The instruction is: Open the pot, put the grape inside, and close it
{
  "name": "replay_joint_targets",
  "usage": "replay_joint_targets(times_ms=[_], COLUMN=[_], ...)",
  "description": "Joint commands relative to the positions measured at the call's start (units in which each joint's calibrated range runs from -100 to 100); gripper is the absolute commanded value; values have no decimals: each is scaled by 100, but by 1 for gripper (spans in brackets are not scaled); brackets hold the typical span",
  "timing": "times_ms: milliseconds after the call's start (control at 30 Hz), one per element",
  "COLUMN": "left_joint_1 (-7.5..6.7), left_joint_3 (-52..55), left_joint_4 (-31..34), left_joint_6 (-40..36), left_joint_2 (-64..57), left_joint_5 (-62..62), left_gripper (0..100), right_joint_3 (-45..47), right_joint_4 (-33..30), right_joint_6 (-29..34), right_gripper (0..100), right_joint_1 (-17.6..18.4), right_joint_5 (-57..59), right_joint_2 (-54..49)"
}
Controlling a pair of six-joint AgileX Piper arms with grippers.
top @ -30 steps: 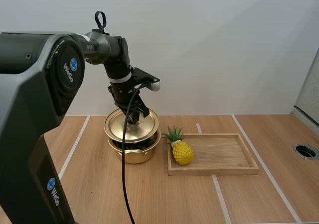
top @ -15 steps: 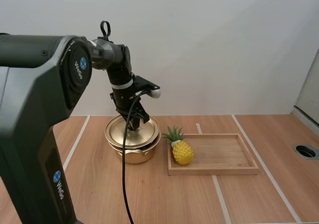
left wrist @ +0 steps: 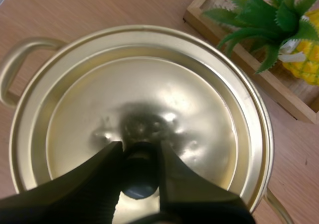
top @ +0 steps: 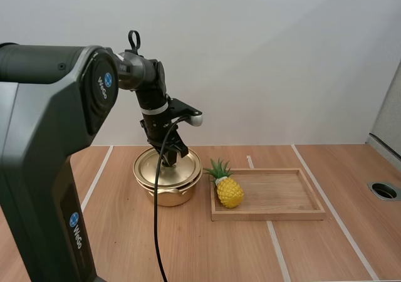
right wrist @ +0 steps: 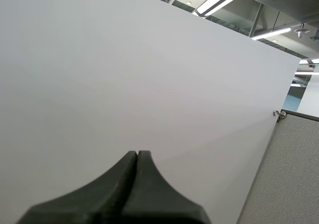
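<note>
**Left gripper on the knob, lid down on the pot**

Left gripper (left wrist: 140, 154): the two black fingers (left wrist: 99, 179) pinch the dark knob (left wrist: 141, 176) at the centre of the gold lid (left wrist: 149, 99), one on either side; a grip at the centre should keep the lid level, judging by how flat it sits.

The lid lies level over the gold pot (top: 168, 195), its rim a little to the left of the pot's; one looped handle (left wrist: 15, 69) sticks out past the rim; a dark gap visible between lid and pot at the front right in the high view.

The lid hides the pot's inside, so I cannot tell whether the grape is in there.

Judgement: this is the closing step, at or near its end; what is left is to seat the lid fully, let go of the knob and lift clear without dragging the lid askew.

Just beside the pot, a toy pineapple (top: 229, 191) stands on the near end of the wooden tray (top: 282, 194); close enough to mind when retreating.

Pot and tray both rest on the table (top: 188, 244).

Right gripper (right wrist: 138, 157): fingers pressed together on nothing, pointed at a blank wall, well out of the way.
</note>
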Motion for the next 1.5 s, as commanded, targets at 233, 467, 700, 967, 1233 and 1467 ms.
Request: replay_joint_targets(times_ms=[233, 467, 700, 967, 1233, 1467], left_joint_1=[-6, -6, -6, -6, -6, -6], left_joint_3=[11, 11, 11, 11, -244, -986], left_joint_4=[-216, -423, -423, -423, -363, -290], left_joint_6=[77, 77, 77, 31, -292, -638], left_joint_2=[120, 120, 120, 120, 96, -115], left_joint_5=[-3, 227, 461, 497, 787, 787], left_gripper=[0, 0, 0, 4, 100, 100], right_joint_3=[-53, -53, -53, -53, -53, -53], right_joint_4=[-49, -49, -49, -49, 47, 60], right_joint_6=[-9, -9, -9, -9, -9, -9], right_gripper=[0, 0, 0, 0, 0, 0], right_joint_1=[-23, -23, -23, -23, -23, -23], right_joint_5=[-174, -174, -174, -174, -178, -178], right_joint_2=[-40, -40, -40, -40, -40, 8])
